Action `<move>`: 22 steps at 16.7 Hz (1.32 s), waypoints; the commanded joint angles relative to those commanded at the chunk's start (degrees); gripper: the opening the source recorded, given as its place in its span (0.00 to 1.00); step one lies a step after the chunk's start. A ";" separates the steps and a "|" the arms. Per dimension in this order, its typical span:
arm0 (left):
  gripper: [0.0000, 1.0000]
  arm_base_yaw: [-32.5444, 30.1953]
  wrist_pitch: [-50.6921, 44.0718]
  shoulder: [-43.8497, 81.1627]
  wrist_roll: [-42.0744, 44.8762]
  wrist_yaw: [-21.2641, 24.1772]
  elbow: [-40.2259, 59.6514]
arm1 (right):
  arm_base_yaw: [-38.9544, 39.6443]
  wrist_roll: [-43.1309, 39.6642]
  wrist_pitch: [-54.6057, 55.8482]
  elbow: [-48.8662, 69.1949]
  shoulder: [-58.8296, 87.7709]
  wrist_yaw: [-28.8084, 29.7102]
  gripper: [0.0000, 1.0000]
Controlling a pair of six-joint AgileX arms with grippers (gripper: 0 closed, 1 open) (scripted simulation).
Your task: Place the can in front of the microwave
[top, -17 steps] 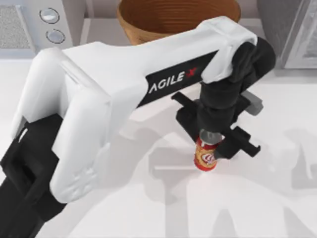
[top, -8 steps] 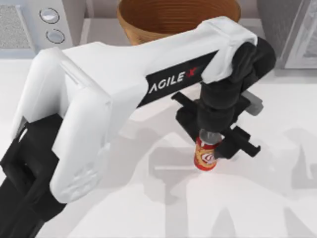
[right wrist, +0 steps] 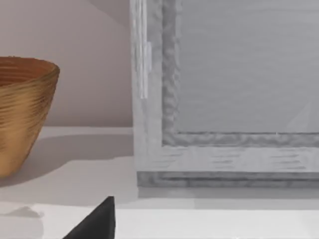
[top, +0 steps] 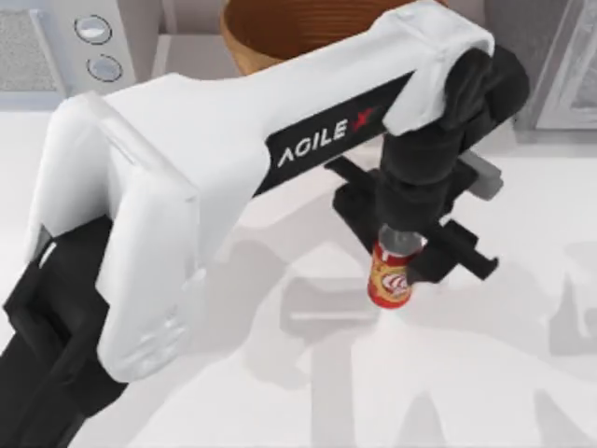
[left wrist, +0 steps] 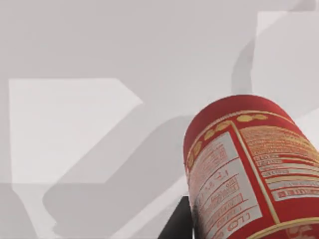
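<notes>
Lifted since a second ago, the can now hangs a little higher and farther back, its shadow loose on the table beneath. The left gripper is clamped on the can's silver top from above, long axis upright, base clear of the surface in the left wrist view. The coming move turns on direction: the microwave sits at the far left corner, well apart, with the basket between at the back. So the left arm must carry leftward.
</notes>
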 joint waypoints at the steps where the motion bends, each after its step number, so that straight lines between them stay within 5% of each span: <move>1: 0.00 0.01 -1.70 0.01 -0.01 0.00 1.69 | 0.00 0.00 0.00 0.00 0.00 0.00 1.00; 8: 0.00 0.65 -3.76 0.32 0.37 -0.10 2.78 | 0.00 0.00 0.00 0.00 0.00 0.00 1.00; 12: 0.00 7.06 -8.43 0.35 3.52 -0.81 1.12 | 0.00 0.00 0.00 0.00 0.00 0.00 1.00; 16: 0.00 20.36 -11.60 -1.57 8.98 -1.63 -0.90 | 0.00 0.00 0.00 0.00 0.00 0.00 1.00; 22: 0.00 51.42 -8.54 -5.77 18.77 -0.36 -3.44 | 0.00 0.00 0.00 0.00 0.00 0.00 1.00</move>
